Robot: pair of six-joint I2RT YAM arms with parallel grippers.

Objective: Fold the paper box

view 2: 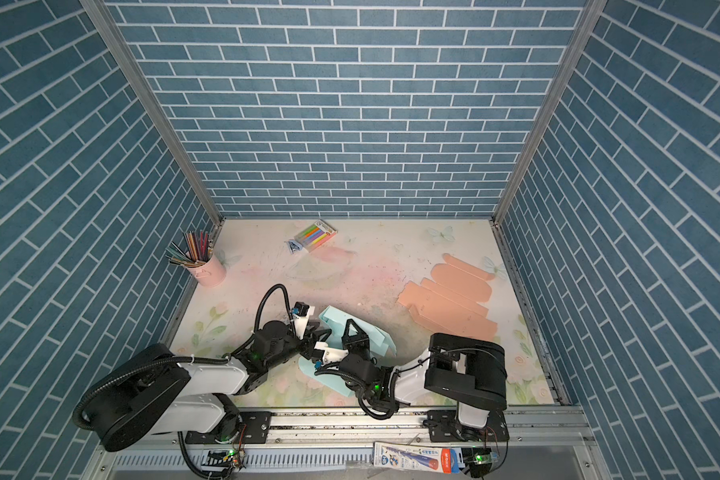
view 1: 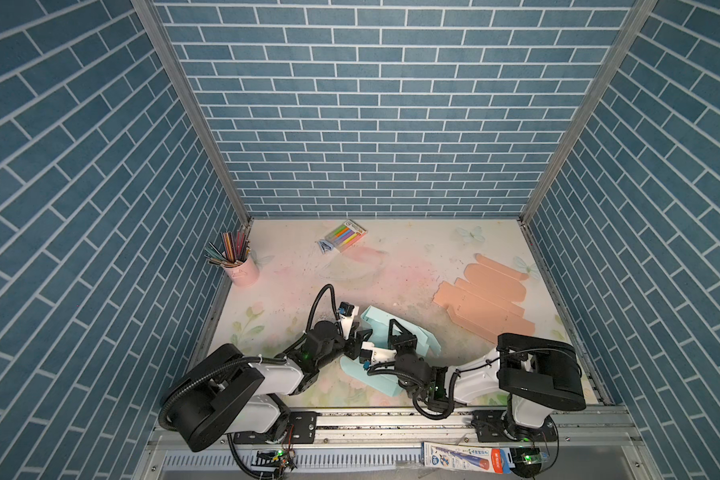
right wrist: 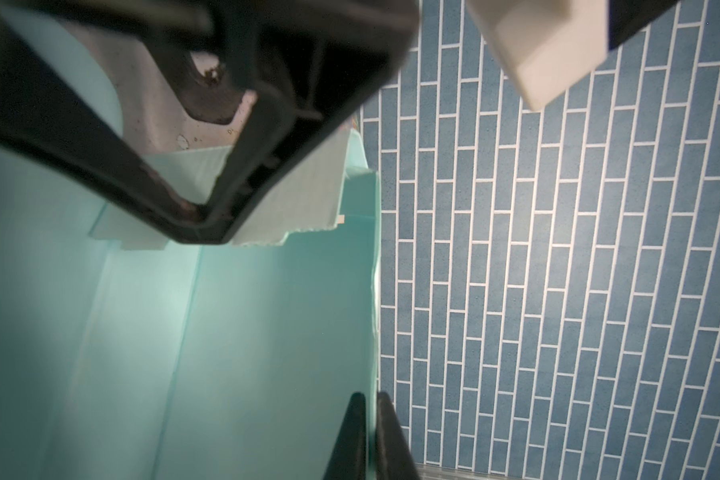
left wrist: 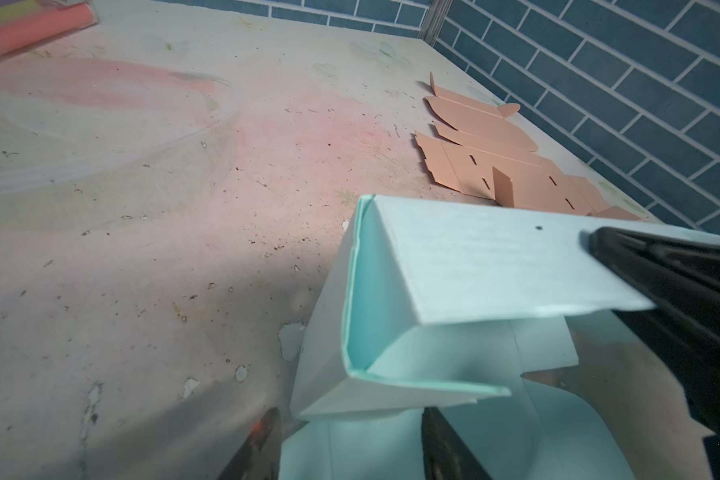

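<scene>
Mint paper box is half-formed and sits just toward 6 o'clock of the table centre, between both arms. Right gripper has its fingers together, pinching a thin upright wall edge of the box. Left gripper has its fingers apart, straddling the box's 9 o'clock corner with no clear squeeze. Risks: the pinch could crease or tear the thin card off its score line. The raised top flap looks springy and may pop open if let go. The grippers crowd each other, so a bump could flatten the shape. Card is matte, thin and scored, with one ragged flap edge. Table mat is worn pastel floral, speckled and chipped. Peach flat blanks lie at 2 o'clock, slotted and round-tabbed.
</scene>
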